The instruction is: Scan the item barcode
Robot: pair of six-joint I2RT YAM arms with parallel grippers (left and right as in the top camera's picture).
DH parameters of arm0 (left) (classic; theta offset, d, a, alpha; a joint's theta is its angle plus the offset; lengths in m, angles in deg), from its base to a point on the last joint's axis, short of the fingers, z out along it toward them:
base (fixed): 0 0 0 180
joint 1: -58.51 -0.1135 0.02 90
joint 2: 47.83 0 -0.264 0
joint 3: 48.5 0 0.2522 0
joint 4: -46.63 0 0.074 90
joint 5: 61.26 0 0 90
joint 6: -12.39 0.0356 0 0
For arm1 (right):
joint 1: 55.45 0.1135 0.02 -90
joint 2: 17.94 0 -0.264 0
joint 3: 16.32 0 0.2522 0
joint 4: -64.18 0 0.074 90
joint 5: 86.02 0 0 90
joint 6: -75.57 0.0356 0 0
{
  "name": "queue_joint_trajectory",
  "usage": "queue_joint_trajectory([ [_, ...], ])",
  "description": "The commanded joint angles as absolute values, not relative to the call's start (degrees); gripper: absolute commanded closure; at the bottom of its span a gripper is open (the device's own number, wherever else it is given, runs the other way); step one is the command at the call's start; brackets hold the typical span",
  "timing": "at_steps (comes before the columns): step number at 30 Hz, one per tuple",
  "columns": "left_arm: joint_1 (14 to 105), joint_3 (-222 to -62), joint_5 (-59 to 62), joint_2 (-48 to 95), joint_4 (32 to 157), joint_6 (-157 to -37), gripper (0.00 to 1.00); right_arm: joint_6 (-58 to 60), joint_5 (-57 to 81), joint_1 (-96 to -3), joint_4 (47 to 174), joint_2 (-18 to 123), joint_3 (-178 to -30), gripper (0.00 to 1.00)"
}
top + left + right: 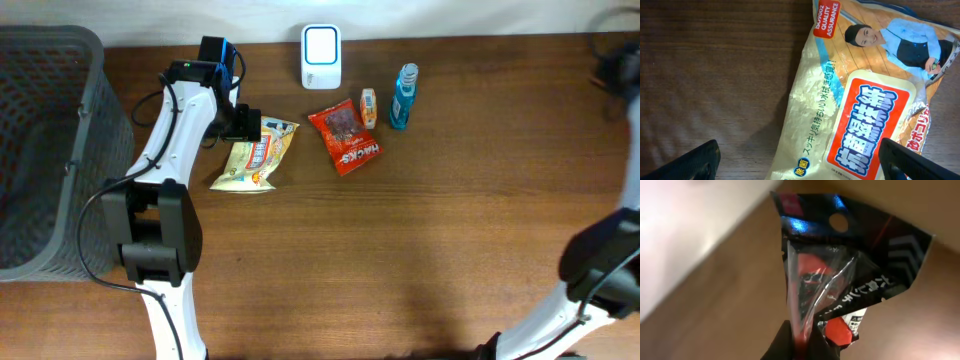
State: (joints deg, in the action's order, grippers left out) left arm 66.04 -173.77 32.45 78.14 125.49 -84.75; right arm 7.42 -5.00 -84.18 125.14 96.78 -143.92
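My right gripper [801,340] is shut on the lower edge of a black packet [850,245] with a clear window and a red piece inside, held up in the air in the right wrist view. In the overhead view that gripper is a dark blur at the far right top [615,68]. A white scanner [321,57] stands at the table's back middle. My left gripper [245,122] hangs open over the top of a yellow snack bag [255,155]. The left wrist view shows the yellow snack bag [860,100] lying between the spread fingers [700,162].
A red snack packet [345,137], a small orange box [368,107] and a blue bottle [403,97] lie right of the scanner. A grey mesh basket [50,150] stands at the left edge. The right arm's base [600,270] rises at the lower right.
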Motion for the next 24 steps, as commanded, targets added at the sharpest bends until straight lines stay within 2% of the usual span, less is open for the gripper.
queue_joint_trajectory([
  [1, 65.84, -174.67, 32.88, 78.38, 125.53, -84.45, 0.01, 7.05, -6.40, -91.06, 127.13, 99.32, -143.86, 0.96],
  [10, 65.84, -174.67, 32.88, 78.38, 125.53, -84.45, 0.01, 7.00, -6.37, -101.29, 125.45, 108.54, -143.86, 0.96],
  [18, 65.84, -174.67, 32.88, 78.38, 125.53, -84.45, 0.01, 3.09, -5.78, -103.52, 121.60, 115.10, -143.86, 0.94],
  [19, 65.84, -174.67, 32.88, 78.38, 125.53, -84.45, 0.01, 2.50, -5.72, -103.52, 121.38, 115.25, -143.86, 0.86],
  [20, 65.84, -174.67, 32.88, 78.38, 125.53, -84.45, 0.01, 2.46, -5.96, -103.54, 121.23, 115.29, -143.86, 0.72],
  [22, 65.84, -174.67, 32.88, 78.38, 125.53, -84.45, 0.01, 2.46, -5.96, -103.59, 121.14, 115.23, -143.90, 0.55],
  [24, 65.84, -174.67, 32.88, 78.38, 125.53, -84.45, 0.01, 2.46, -5.94, -103.59, 121.62, 115.07, -143.90, 0.50],
])
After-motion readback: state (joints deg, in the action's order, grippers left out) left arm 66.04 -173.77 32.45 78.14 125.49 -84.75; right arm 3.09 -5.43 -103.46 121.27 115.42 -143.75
